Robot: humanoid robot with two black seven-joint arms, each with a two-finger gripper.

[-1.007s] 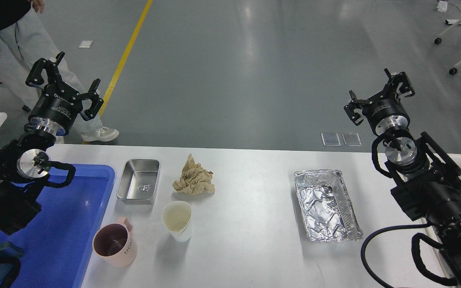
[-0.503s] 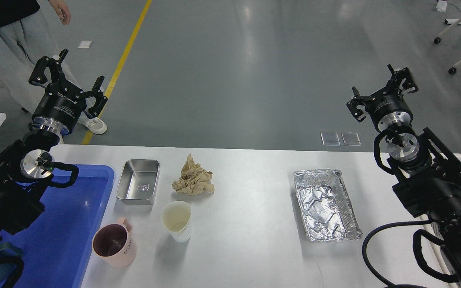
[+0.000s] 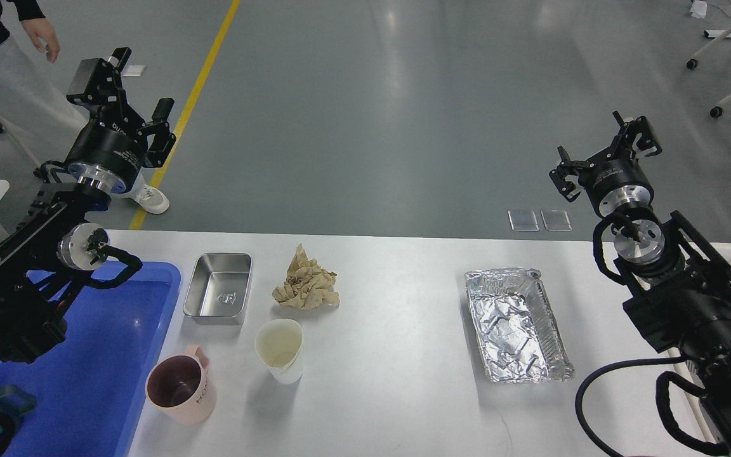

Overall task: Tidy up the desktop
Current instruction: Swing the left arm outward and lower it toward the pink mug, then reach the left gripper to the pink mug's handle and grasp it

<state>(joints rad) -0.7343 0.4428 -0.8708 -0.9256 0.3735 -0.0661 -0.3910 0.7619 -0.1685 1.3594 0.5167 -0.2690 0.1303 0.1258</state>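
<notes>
While both of my arms hang raised above the far edge with nothing in them, I judge the tidying has not started. My left tool (image 3: 129,86) has its fingers spread and empty, up at far left; my right tool (image 3: 605,145) is likewise spread and empty at far right. Below them lies the large white rounded-corner table (image 3: 397,317), smooth and faintly glossy, filling the near half of the view. On it sit a rectangular steel tin (image 3: 218,296), a crumpled brown paper wad (image 3: 305,287), a white paper cup (image 3: 280,358), a pink plastic mug (image 3: 181,389) and a crinkled foil tray (image 3: 518,325). A blue plastic tray (image 3: 105,368) sits at near left. Next, I reckon, one tool must descend onto a piece.
</notes>
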